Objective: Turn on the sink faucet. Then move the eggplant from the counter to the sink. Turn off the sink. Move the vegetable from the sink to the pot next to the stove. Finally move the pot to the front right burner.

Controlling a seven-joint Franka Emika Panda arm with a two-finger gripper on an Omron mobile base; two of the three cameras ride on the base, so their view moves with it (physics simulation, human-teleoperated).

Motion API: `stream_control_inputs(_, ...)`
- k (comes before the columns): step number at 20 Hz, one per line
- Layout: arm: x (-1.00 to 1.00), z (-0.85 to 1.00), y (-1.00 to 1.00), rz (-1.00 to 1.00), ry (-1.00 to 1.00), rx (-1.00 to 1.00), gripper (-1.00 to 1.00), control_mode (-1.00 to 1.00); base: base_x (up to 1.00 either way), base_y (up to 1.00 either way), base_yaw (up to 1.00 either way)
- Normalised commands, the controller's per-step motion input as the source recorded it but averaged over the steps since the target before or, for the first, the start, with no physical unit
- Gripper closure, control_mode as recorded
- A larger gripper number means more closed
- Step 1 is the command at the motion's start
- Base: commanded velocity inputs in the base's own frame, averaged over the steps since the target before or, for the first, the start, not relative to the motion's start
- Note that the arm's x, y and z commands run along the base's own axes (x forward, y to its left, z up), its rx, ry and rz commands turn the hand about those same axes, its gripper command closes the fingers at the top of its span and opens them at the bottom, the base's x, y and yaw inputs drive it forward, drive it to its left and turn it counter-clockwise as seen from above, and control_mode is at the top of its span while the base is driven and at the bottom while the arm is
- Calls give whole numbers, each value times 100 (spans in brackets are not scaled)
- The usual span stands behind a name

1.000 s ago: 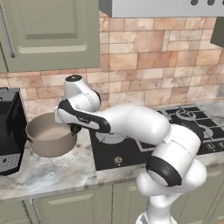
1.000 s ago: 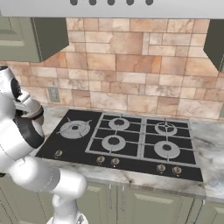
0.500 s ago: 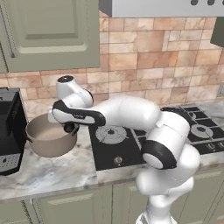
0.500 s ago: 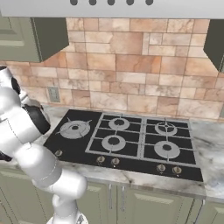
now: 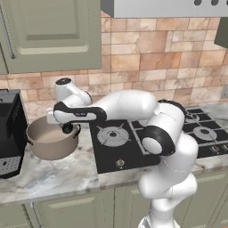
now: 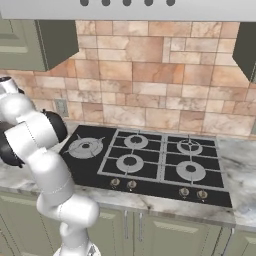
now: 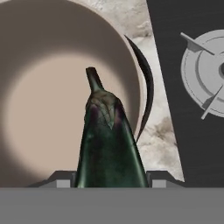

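Marble-look counter under brick backsplash, black coffee machine at one end, stove alongside. Gripper hangs just above the tan pot, over its near rim. Hand view: jaws part-way open and clamped on the eggplant, which sits between the fingertips with its stem end pointing ahead of them, over the pot's pale interior; dark handle curve beyond the rim. Judged step: carrying the vegetable to the pot, release not yet made. Next move probably calls for lowering a little toward the pot floor, spreading the jaws, lifting clear, then regripping the pot for the front right burner.
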Motion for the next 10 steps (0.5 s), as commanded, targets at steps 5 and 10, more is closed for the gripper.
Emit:
stream_control_inputs(5, 18, -22, 10, -1, 0, 0, 100, -100, 0, 0, 0)
stream_control_inputs(10, 15, -25, 8, -2, 0, 0, 100, -100, 0, 0, 0)
